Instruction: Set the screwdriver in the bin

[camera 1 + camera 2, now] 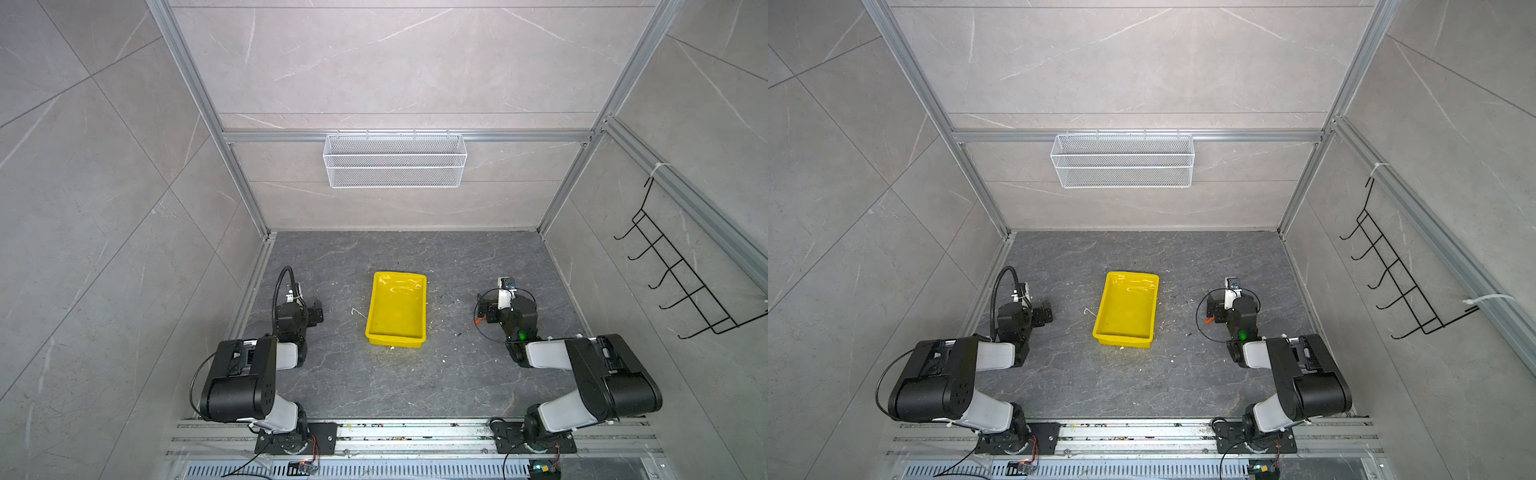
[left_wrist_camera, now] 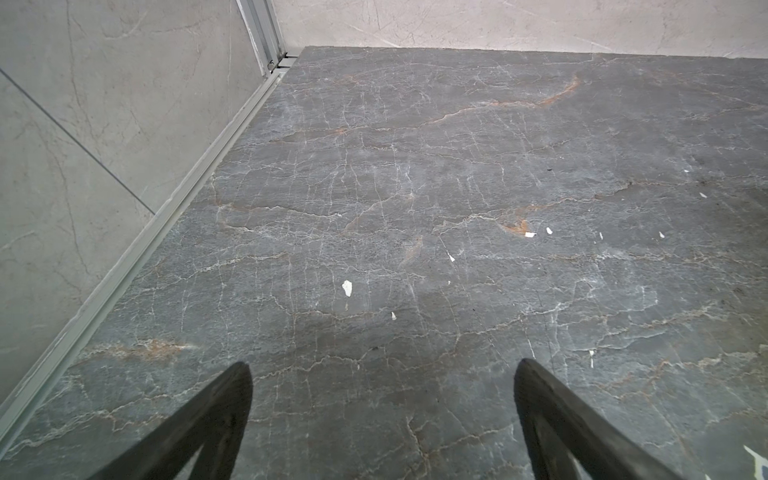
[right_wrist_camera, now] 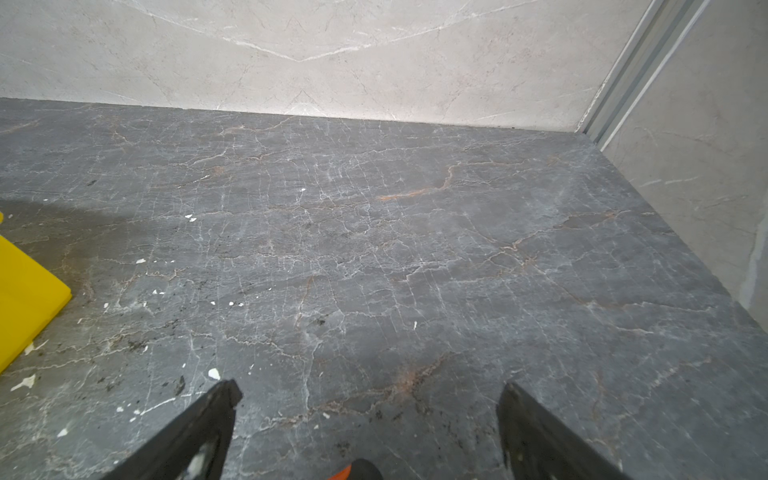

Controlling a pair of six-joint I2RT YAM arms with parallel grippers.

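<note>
The right gripper hung low over the tabletop with its jaws spread wide and nothing between them. The screwdriver lay flat on the tabletop directly beneath it. In the right wrist view only a sliver of its orange handle and a black part beside that showed at the frame's edge, between the two fingers. In both top views the screwdriver peeped out from under the gripper on the side facing the bin, with open tabletop between the two. The bin held nothing. The left gripper was likewise wide open over bare tabletop, well apart from both.

The step in hand looked to be the grasp. To do it well, the right gripper would probably need to bring the handle midway between its fingers, sink until the tips nearly met the tabletop, and close across the handle, not along it. A slim handle pinched off-centre could roll or squirt free.

Most of the tool was hidden. Its long axis seemed to run diagonally from under the gripper toward the bin's near corner. A thin dark streak on that line might have been the shaft tip, but I could not tell for certain which end pointed where.
</note>
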